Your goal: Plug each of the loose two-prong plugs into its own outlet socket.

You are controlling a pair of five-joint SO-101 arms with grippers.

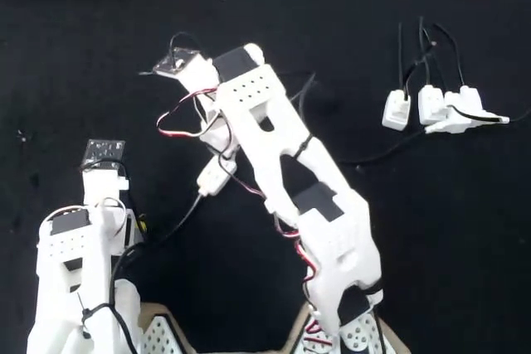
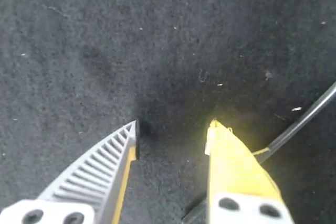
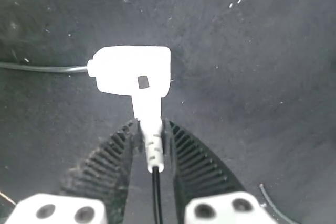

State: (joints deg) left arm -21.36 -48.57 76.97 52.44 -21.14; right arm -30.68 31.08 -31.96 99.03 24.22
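The right pincer [image 3: 152, 127] is clenched on the ribbed neck of a white plug [image 3: 148, 109], whose black cord [image 3: 155, 192] is seen running back between the fingers. The plug's far end is met by a white socket block [image 3: 131, 69], from which a thin cable [image 3: 42, 68] is led off sideways. How deeply the prongs are seated cannot be told. In the high view this pair is found under the right arm [image 1: 282, 147], near the middle of the black worktop [image 1: 431, 230]. The left pincer [image 2: 173, 127] is held released, its fingers spread above the worktop, with a dark cable [image 2: 304, 121] passing beside one finger. A group of white outlet pieces [image 1: 431, 105] with black leads is laid well apart, toward the far right of the worktop.
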